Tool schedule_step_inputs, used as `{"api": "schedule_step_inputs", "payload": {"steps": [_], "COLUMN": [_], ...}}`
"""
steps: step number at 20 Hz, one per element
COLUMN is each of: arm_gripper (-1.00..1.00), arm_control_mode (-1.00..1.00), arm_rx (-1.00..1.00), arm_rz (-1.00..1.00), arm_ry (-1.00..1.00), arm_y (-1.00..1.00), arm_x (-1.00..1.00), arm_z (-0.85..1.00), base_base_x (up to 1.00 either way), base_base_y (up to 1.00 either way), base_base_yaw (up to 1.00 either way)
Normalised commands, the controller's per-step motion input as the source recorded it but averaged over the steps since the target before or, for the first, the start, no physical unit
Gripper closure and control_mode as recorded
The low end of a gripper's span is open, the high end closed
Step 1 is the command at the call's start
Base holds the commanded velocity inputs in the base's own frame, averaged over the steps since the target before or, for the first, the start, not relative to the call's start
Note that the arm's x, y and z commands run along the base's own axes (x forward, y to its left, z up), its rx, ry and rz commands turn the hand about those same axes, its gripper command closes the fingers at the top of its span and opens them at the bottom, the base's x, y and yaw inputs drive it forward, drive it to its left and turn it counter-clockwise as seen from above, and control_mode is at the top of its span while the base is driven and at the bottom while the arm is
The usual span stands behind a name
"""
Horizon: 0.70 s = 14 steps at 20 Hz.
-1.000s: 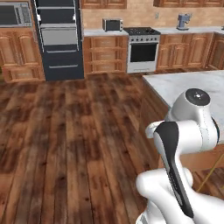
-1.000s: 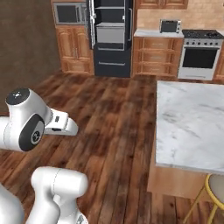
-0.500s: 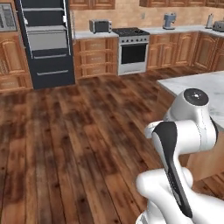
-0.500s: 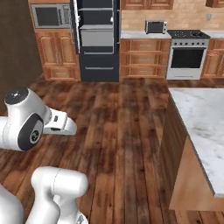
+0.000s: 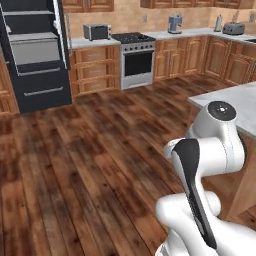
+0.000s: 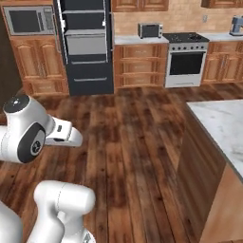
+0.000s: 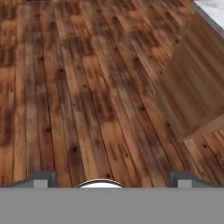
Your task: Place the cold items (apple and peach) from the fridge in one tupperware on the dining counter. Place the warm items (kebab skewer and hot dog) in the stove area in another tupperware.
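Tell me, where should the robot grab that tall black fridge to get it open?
Nowhere: the fridge already stands open, its shelves showing.

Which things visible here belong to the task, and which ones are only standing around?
Belong to the task:
fridge
stove
dining counter
gripper, open and holding nothing

Only standing around:
toaster
microwave
coffee machine
wooden cabinets
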Motion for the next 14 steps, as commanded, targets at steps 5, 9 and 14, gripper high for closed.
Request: {"api": "schedule_step_inputs", "payload": {"steps": [5,9,14], "arm_gripper": [-1.0,-1.0,-1.0], "arm_control_mode": [1.0,1.0,1.0], "arm_rx": [0.0,0.0,0.0], "arm_rz": [0.0,0.0,0.0], "arm_ry": [0.0,0.0,0.0], "arm_y": [0.0,0.0,0.0], "arm_x": [0.0,0.0,0.0], "arm_z": [0.0,0.0,0.0], "base_base_x": [0.45,0.39,0.35], "base_base_y": [0.12,0.19,0.13], "base_base_yaw": [-0.35,-0.38,-0.37]}}
